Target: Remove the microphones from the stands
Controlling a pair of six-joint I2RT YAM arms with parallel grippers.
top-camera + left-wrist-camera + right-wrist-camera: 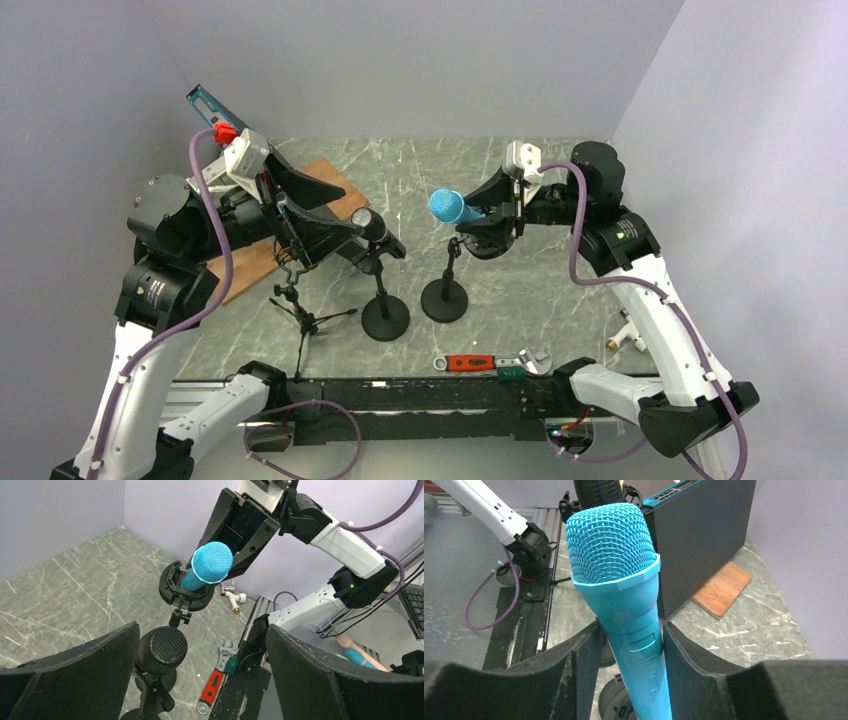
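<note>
Since your right tool is still closing on the blue microphone, pads on both sides of the body just below the mesh head, the coming grip looks fine to me. The mic's lower body sits in the black clip on top of the right-hand stand, so it isn't free yet.

My tip is to pull along the mic's own axis, head first, instead of yanking straight up. That round base only rests on the tabletop, and I'd guess a crooked pull drags the whole stand over. Go slow and watch the base for any lift.

Room is the tricky bit. The blue head points left, right at the black microphone on the neighbouring stand, and the two bases sit just beside each other. Your left tool is spread wide and holding nothing, with the black mic's head just in front of its fingers, so that side is crowded. Once the mic clears the clip, I'd curve up and toward the far side, where the marble is bare. The right wall is close behind your right arm, and the red-handled wrench lies along the near edge, so neither of those is a good way out.
</note>
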